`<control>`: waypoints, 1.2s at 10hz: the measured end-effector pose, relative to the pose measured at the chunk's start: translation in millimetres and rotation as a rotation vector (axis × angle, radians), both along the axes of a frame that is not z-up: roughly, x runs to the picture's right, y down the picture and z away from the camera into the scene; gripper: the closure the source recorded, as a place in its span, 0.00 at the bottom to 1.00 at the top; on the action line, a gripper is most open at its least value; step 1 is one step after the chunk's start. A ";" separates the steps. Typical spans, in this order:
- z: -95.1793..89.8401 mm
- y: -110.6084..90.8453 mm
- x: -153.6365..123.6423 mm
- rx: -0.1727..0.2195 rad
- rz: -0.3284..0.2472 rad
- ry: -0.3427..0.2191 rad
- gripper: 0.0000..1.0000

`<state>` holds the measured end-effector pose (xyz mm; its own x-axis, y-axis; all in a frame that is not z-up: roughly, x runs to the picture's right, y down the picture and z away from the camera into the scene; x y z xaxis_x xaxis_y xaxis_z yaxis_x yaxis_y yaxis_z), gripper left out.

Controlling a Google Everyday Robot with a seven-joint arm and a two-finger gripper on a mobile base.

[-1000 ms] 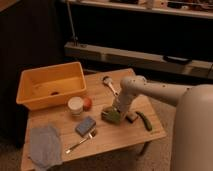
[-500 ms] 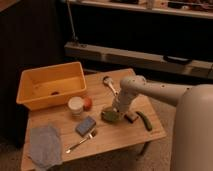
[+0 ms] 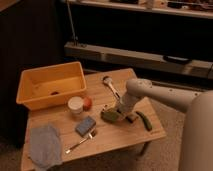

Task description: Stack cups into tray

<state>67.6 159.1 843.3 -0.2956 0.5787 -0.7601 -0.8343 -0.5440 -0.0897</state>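
Observation:
The olive-green cup point(image 3: 109, 116) lies on the wooden table point(image 3: 115, 142) right of centre. My gripper point(image 3: 115, 110) is down at the table, closed on the green cup. The white cup point(image 3: 76, 105) stands upright near the front right corner of the yellow-orange tray point(image 3: 30, 80), just outside it. The tray sits at the table's back left, with a small dark thing point(image 3: 55, 92) on its floor.
An orange-red ball point(image 3: 88, 103) touches the white cup's right side. A blue-grey sponge point(image 3: 85, 125), a fork point(image 3: 80, 143) and a grey cloth point(image 3: 45, 145) lie at the front left. A long-handled utensil point(image 3: 111, 88) and a green cucumber point(image 3: 145, 120) lie near my arm.
The gripper and the green cup have stayed in almost the same place, with only a slight shift. Nothing else moved.

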 end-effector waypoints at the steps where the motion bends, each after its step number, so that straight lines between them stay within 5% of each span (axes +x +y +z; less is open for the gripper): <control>1: -2.7 0.0 1.4 0.005 0.026 -0.023 0.69; 7: -24.4 -16.5 8.7 0.079 0.061 -0.098 0.69; 12: -56.4 -42.5 1.5 0.247 0.170 -0.266 0.69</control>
